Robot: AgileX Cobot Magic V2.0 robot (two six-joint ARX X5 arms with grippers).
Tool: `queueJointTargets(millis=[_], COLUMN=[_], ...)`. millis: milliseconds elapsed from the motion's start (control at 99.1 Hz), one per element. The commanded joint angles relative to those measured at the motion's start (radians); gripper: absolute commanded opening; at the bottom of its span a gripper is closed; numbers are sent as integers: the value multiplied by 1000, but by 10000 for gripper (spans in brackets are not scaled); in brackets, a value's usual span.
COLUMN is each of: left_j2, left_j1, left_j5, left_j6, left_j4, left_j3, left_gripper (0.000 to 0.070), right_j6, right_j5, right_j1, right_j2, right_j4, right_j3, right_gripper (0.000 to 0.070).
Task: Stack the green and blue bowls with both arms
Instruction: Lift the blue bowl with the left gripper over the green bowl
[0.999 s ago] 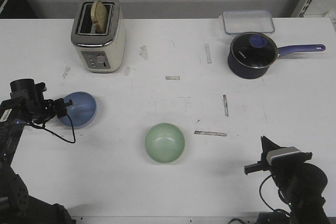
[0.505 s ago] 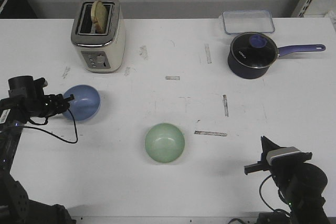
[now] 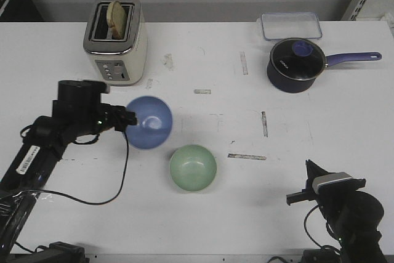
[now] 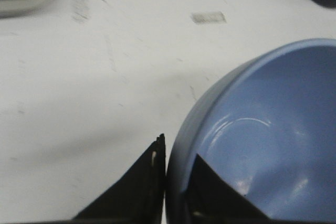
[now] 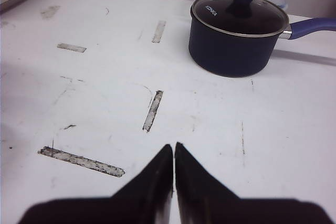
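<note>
The blue bowl hangs tilted in the air at centre left, just up and left of the green bowl, which sits upright on the white table. My left gripper is shut on the blue bowl's rim; in the left wrist view one finger is outside the bowl and one inside, with the gripper pinching the wall. My right gripper is shut and empty at the front right, low over the table; the right wrist view shows its tips together.
A cream toaster with bread stands at the back left. A dark navy saucepan with a glass lid and a clear container stand at the back right; the saucepan also shows in the right wrist view. Tape marks dot the table.
My left arm has lifted the blue bowl from the far left and carried it right, toward the green bowl. The right arm and the green bowl have not moved.
</note>
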Motion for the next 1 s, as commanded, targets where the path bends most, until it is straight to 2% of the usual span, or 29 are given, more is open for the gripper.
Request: queueJointTargets(millis=[0,192,363,646,909,949,989], left_j2=[19,58,133,247,252,252,252], left_j1=[-82,-262,-357,-392,-393,-393,-393], left_j5=[7,1,-72,-85,-85,-85,-85], left_j6=[3,5,5,5,5,5,4], left_j4=[-22,-25,-6,1,1,0,0], left_j3=[14,14,14,14,14,14,15], left_gripper=[0,0,0,0,6,25,83], right_j6=[-4,-4,-4,-4,-4,-4,-4], right_j5=[-1,-1,-1,-1,-1,-1,-1], right_j1=[3,7,7,7,7,7,7], right_j2=[2,2,2,1,1,1,1], right_j4=[3,3,3,3,3,3,3], right_j3=[2,2,2,2,2,2,2], right_gripper=[0,0,0,0,0,0,0])
